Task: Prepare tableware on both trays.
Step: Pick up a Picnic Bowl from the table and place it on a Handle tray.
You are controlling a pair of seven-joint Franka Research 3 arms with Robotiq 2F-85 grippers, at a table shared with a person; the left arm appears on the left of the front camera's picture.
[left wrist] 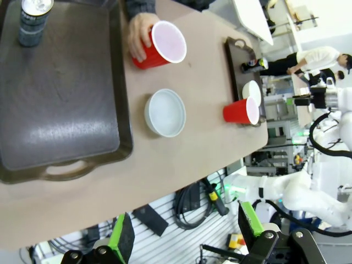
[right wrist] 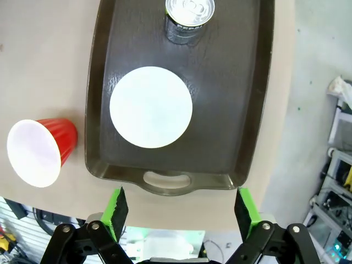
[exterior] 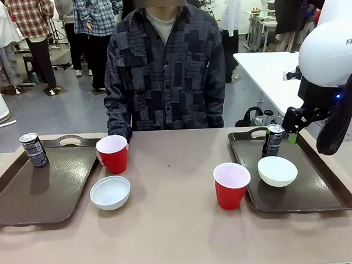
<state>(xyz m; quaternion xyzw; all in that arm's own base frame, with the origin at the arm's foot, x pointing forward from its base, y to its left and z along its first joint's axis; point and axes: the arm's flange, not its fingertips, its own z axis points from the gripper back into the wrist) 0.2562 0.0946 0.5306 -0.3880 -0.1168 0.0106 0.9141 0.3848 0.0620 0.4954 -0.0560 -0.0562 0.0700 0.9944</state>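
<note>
Brown trays, two. The right tray [exterior: 333, 190] holds a can [exterior: 273, 140] and a bowl [exterior: 277, 171], and its red cup [exterior: 231, 185] stands on the tabletop [exterior: 174, 225] just beside the rim. The left tray [exterior: 44, 193] holds only a second can [exterior: 33, 150]. The other bowl [exterior: 110, 192] and other cup [exterior: 112, 153] stand beside it (a person's hand [left wrist: 137, 36] touches that cup). The right hand [right wrist: 181, 212] and left hand [left wrist: 184, 231] hover empty, fingers apart. Next, I judge, a cup needs gripping and lifting in. Count: two cans, two bowls, two cups.

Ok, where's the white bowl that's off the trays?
Front view, left of centre: the small round white bowl sits on the tabletop beside the left dark brown plastic tray, just nearer than a red plastic cup.
</note>
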